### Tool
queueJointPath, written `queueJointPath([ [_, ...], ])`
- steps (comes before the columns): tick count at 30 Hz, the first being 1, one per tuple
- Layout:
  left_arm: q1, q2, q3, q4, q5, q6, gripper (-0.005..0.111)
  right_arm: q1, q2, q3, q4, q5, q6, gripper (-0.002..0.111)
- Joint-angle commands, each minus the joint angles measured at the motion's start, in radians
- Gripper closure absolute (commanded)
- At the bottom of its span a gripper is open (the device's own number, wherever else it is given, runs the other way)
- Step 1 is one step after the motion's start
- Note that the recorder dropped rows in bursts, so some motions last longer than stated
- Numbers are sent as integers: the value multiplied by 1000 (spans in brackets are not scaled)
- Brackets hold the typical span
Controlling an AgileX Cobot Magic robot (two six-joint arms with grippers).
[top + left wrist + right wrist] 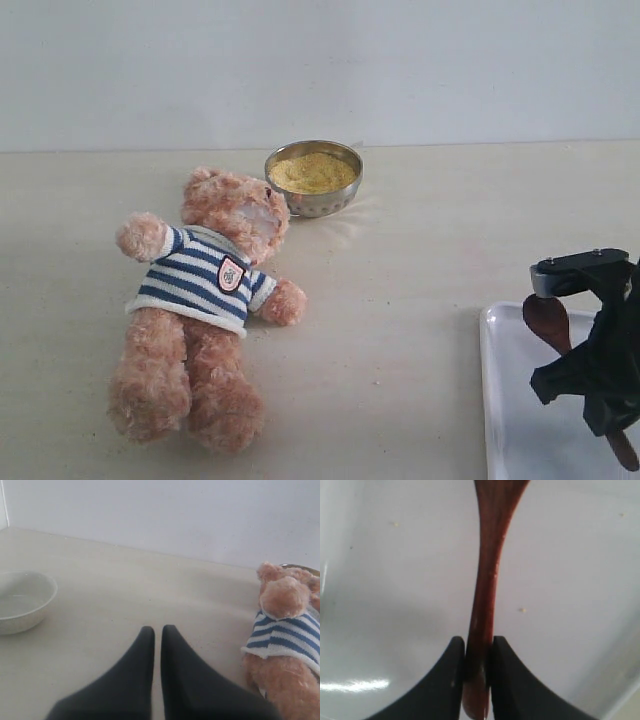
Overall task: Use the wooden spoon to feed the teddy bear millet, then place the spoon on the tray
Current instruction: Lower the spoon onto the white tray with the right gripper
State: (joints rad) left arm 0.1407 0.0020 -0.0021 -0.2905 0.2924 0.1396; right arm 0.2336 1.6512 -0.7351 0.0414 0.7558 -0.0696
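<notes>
**A:** Right side, status?

**B:** Right fingers (445, 680) clamped on the wooden spoon (487, 570), low on the handle nr its end. Spoon is over the tray (385, 580), bowl end pointing away from the wrist. My read: this is the put-down step. The grip is there so the spoon lands inside the rim. Release not yet done.

**A:** Left?

**B:** Left fingers (135, 670) together, holding nothing, over bare bench (400, 280) beside the teddy bear (205, 300). Prob. parked clear of the work.

**A:** Bear and feed?

**B:** Bear on its back, head against or just beside the metal bowl (318, 205) of millet (312, 172). Short reach for a spoon, I'd say. Both well apart from the tray.

**A:** Unconfirmed items?

**B:**
- Whether spoon touches tray: cannot tell.
- Spoon's bowl end is cut off in the wrist view and part-hidden behind the right arm (610, 340) in the ext. view, so any millet in it is unknown.
- Tray runs off frame.
- Bear's face is washed out.
- Stray grains (522, 610) on tray.
- White bowl (22, 600) in the left wrist view, contents unclear.
</notes>
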Motion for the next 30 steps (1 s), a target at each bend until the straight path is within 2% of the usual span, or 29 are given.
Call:
queueJointPath([
  [1,1,-2,2,-5,0,-8,102,-5,2,4,-13,-4,2,108],
  [13,1,-2,2,-5,-15,-5,102,-5,24,25,-13,-30,35,107],
  [14,1,-2,2,-5,-15,-5,102,-5,24,25,-13,-27,35,105],
  [15,1,-2,2,-5,-15,-5,102,-5,24,25,-15,-25,35,96],
  [20,1,-2,2,-5,-28,-5,102,-5,24,25,-15,-26,42,66],
  [30,1,-2,2,-5,-38,-5,102,-5,24,23,-16,-22,60,66],
])
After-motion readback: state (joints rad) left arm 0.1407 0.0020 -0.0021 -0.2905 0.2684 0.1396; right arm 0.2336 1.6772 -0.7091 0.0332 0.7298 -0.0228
